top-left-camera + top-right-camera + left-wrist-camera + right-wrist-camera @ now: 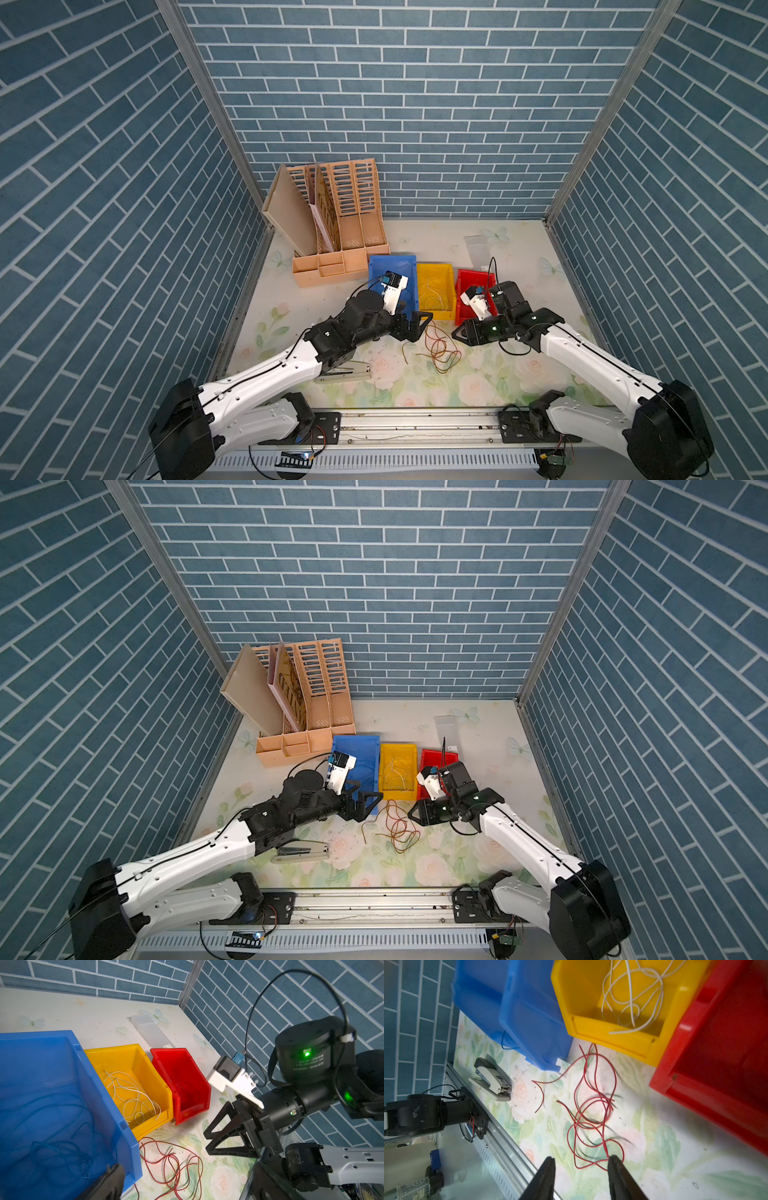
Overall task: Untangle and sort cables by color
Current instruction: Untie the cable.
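Right wrist view: right gripper [581,1158] low over red-brown cables [591,1109], jaws apart, a loop showing between tips, nothing clamped. Tangle loose on table [436,237], just in front of yellow bin [112,1049], toward front edge. White cables [133,1093] inside yellow bin, blue cables [58,1147] inside blue bin [37,1033]. Left gripper [420,328] at blue bin's front corner, jaws wide apart, empty. Stapler [492,1080] near front-left.

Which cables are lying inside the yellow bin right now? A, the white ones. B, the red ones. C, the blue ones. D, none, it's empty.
A: the white cables lie looped on the floor of the yellow bin, while the red cables lie on the table in front of it.
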Robot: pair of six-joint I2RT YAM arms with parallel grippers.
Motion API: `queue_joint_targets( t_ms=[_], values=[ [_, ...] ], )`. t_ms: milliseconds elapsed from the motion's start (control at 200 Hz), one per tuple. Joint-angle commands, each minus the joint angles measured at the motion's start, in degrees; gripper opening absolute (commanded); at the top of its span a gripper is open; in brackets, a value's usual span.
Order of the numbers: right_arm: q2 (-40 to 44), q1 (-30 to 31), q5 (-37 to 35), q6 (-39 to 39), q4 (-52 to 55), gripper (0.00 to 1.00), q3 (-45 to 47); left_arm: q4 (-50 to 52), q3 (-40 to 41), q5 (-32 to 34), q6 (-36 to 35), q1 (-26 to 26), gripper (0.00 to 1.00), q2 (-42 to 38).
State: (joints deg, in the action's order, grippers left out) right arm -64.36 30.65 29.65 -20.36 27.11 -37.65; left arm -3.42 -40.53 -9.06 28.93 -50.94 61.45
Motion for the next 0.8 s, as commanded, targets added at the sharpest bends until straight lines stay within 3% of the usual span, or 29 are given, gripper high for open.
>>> queue_joint_targets(
  t_ms=[0,795],
  values=[
    [0.1,0.8,-1.2,-2.1,-1.8,0.45,1.9,-1.2,0.8,0.8,0.4,-0.4,1.0,-0.5],
    [-11.3,3.1,-5.0,-2.2,-11.3,0.42,2.5,1.5,1.1,2.4,0.6,-0.4,1.0,-0.6]
  ],
)
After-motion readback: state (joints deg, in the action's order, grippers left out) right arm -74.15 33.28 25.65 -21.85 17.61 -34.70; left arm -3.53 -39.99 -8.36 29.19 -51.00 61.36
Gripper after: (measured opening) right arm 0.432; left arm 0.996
